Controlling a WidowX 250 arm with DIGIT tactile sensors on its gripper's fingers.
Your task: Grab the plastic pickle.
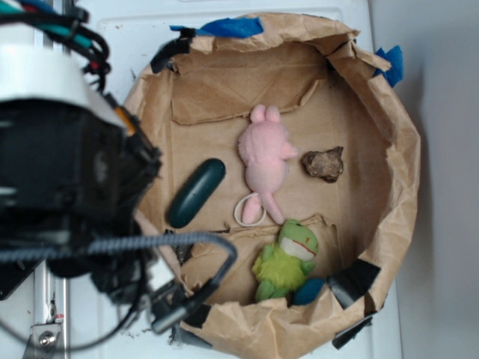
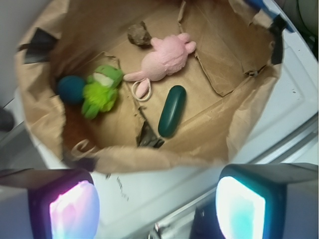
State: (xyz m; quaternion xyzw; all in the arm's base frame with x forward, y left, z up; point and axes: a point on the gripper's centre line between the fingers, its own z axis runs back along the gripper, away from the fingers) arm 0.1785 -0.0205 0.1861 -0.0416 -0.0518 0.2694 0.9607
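Wrist view, plastic pickle point(image 2: 172, 110) lying free (beside pink plush point(image 2: 162, 60)), gripper point(image 2: 157, 206) jaws spread apart

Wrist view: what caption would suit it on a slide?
Open end effector hovers outside a paper-lined bin, plastic pickle lying untouched beside pink plush.

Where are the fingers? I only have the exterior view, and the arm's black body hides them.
Observer: The wrist view shows both fingers spread apart with nothing between them, so the gripper is open.
Operator: Are they over the smooth dark teal-green plastic pickle?
Observer: No. It lies ahead of them inside the brown paper-lined bin; the fingers appear outside its near rim, over the white surface.
Operator: And the blue thing half hidden behind the lime-green frog plush?
Observer: From the wrist it shows whole: a round dark blue object beside the frog.
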